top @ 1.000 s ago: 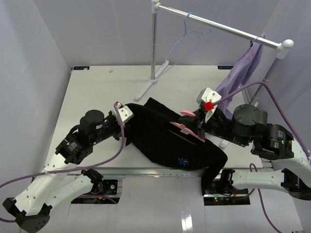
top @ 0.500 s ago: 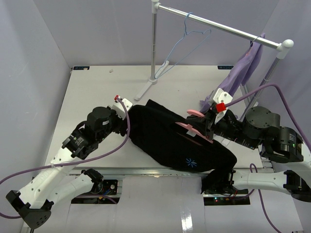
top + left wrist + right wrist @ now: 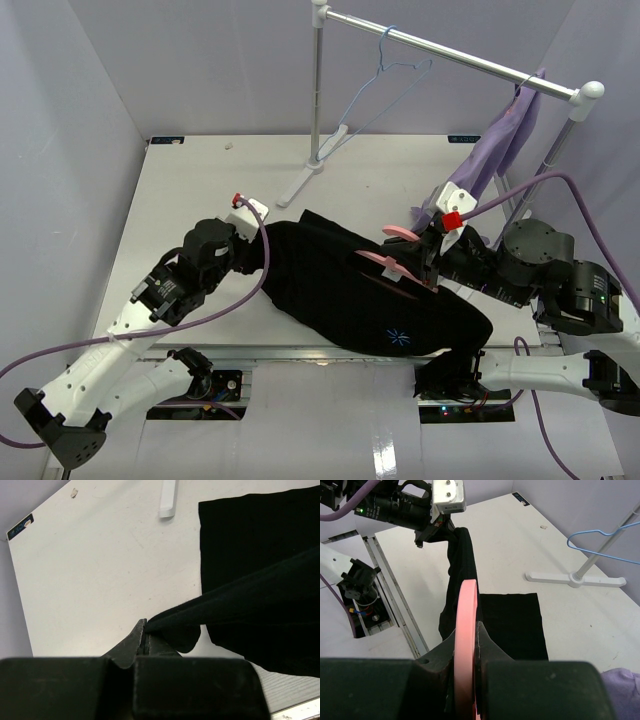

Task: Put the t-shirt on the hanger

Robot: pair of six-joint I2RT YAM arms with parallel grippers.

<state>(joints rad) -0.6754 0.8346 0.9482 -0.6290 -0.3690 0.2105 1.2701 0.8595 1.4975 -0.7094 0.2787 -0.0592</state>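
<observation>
Top view, t-shirt: the t-shirt (image 3: 350, 300) was stretched across the middle of the frame, from centre left to lower right; its lower right end drooped over the near edge of the table (image 3: 200, 190).
Top view, hanger: the hanger (image 3: 388, 262) was right of centre, against the cloth, with its hook toward the upper right; whether an arm of it was inside the shirt could not be told.
Left wrist view, left gripper: the left gripper (image 3: 145, 636), at bottom centre, was pinched closed on a fold at the shirt's edge; the cloth ran taut from it toward the right of the frame.
Right wrist view, right gripper: the right gripper (image 3: 466, 642), at bottom centre, was clamped on the pink plastic, seen edge-on; beyond it the shirt rose as a dark band toward the upper left.
Handling: the shirt looked soft, light and limp, likely to sag and slide on smooth plastic; best pinched at a hem or the neck opening and held spread under tension; the hanger looked stiff, best gripped just below the hook.
</observation>
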